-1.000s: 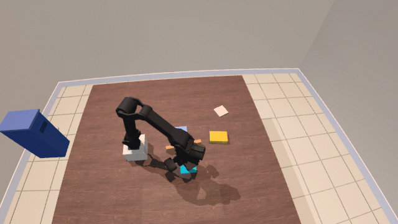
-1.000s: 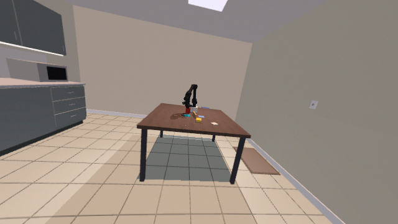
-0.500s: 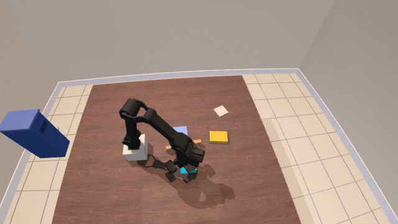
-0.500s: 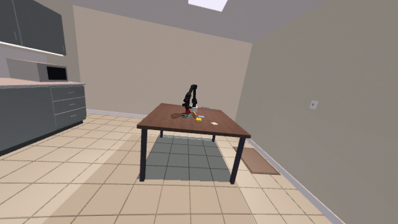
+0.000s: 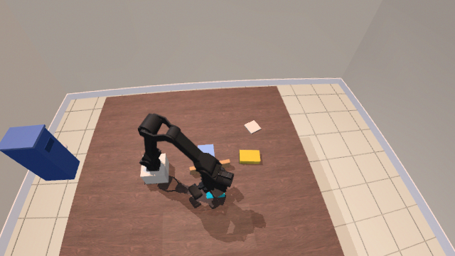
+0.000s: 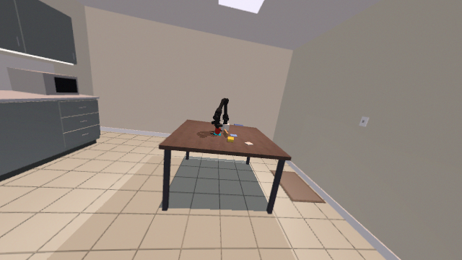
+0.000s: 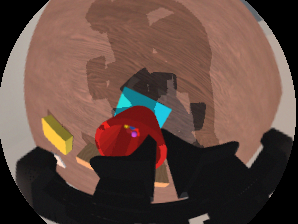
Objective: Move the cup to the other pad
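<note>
The red cup (image 6: pixel 217 131) (image 7: pixel 145 116) is in my gripper (image 7: pixel 157 131), which is shut on its wall. In the wrist view marbles (image 7: pixel 133 134) lie inside the cup, among them yellow, blue and purple ones. The cyan pad (image 5: pixel 215 195) (image 6: pixel 214 134) (image 7: pixel 163 114) is below the cup, partly hidden by it. The cup is low over the pad; I cannot tell whether they touch. In the top view the arm hides the cup. The blue pad (image 5: pixel 207 148) (image 6: pixel 234 135) lies on the far side of the orange bar.
An orange bar (image 5: pixel 225 162) (image 6: pixel 226 133) (image 7: pixel 161 183) lies between the two pads, partly under the arm. A yellow block (image 5: pixel 249 156) (image 6: pixel 230 139) (image 7: pixel 57 135) and a pale tile (image 5: pixel 252 126) (image 6: pixel 249 144) lie farther out. The arm's white base (image 5: pixel 155 178) stands on the table.
</note>
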Controlling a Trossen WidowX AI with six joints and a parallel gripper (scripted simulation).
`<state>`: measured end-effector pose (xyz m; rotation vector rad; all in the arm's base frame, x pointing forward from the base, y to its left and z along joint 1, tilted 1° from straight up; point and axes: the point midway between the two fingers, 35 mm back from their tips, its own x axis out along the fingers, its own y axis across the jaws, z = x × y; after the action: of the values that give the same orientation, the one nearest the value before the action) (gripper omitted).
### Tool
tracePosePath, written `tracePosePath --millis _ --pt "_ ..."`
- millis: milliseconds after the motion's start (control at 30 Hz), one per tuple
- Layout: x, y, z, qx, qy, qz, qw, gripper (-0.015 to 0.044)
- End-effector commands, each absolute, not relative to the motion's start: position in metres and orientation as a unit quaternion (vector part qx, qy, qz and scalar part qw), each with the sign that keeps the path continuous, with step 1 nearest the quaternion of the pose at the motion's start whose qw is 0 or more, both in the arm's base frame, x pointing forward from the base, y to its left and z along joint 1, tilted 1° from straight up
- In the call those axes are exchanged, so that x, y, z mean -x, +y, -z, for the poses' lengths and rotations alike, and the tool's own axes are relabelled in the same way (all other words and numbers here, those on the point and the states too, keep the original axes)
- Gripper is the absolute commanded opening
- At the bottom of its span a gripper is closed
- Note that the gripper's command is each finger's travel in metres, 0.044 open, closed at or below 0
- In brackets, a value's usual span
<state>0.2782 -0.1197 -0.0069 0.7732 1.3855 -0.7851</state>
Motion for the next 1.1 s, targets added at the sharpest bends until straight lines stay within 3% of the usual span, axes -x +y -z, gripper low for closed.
tracePosePath --millis 0,167,333,1067 --pt "-0.278 -0.12 0.006 -0.338 0.605 0.343 0.634 0.0" --pt "-0.278 -0.12 0.006 -0.338 0.605 0.343 0.634 0.0" --pt "-0.278 -0.12 0.006 -0.338 0.605 0.343 0.634 0.0128" --pt "-0.278 -0.119 -0.016 -0.337 0.606 0.343 0.633 0.0128"
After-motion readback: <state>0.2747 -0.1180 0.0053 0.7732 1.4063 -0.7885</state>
